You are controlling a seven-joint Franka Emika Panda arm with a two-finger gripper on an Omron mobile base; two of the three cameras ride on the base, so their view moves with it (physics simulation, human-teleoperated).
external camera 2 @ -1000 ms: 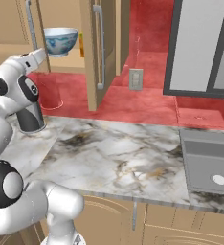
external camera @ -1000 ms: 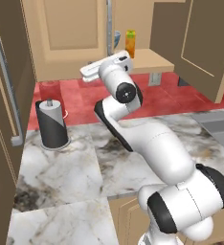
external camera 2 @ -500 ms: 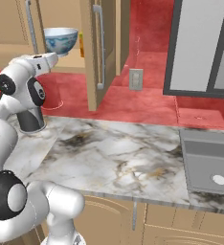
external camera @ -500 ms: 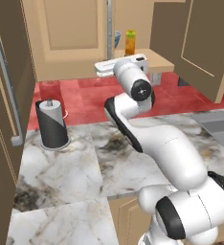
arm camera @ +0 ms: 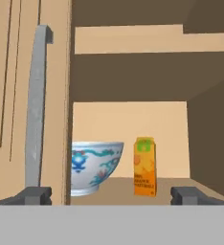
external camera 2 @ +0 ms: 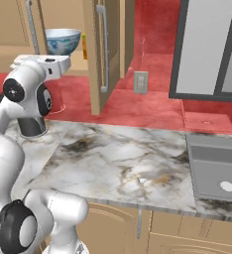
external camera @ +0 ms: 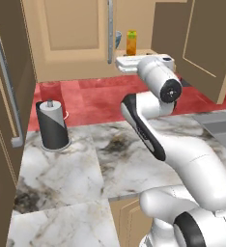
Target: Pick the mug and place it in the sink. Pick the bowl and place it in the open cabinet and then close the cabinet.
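Two doors: both cabinet (arm camera: pixel 133 115) doors stand open; left door (external camera: pixel 71 38) has a silver bar handle (arm camera: pixel 36 107) at its edge, right door (external camera: pixel 204 43) swings out toward the base.
holder: dark paper-towel holder (external camera: pixel 52 125) upright on the marble counter (external camera: pixel 86 169), far left, near the red wall.
bowl: blue-patterned bowl (arm camera: pixel 92 167) sits upright on the cabinet shelf (arm camera: pixel 128 185), partly hidden behind the left door edge in hand view.
carton: orange carton (arm camera: pixel 145 166) upright on same shelf, just right of bowl, not touching.
gripper: gripper (arm camera: pixel 111 196) is level with the shelf front, pointing into the cabinet; fingers (arm camera: pixel 35 195) spread wide apart, nothing between them, bowl and carton lie beyond the tips.
arm: wrist reaches up from counter height to the shelf.
sink: grey sink (external camera 2: pixel 219 168) at far right of counter, drain visible; mug not discernible.
outlet: wall outlet (external camera 2: pixel 140 82) on red backsplash, between cabinet door and grey glass cabinet (external camera 2: pixel 207 49).
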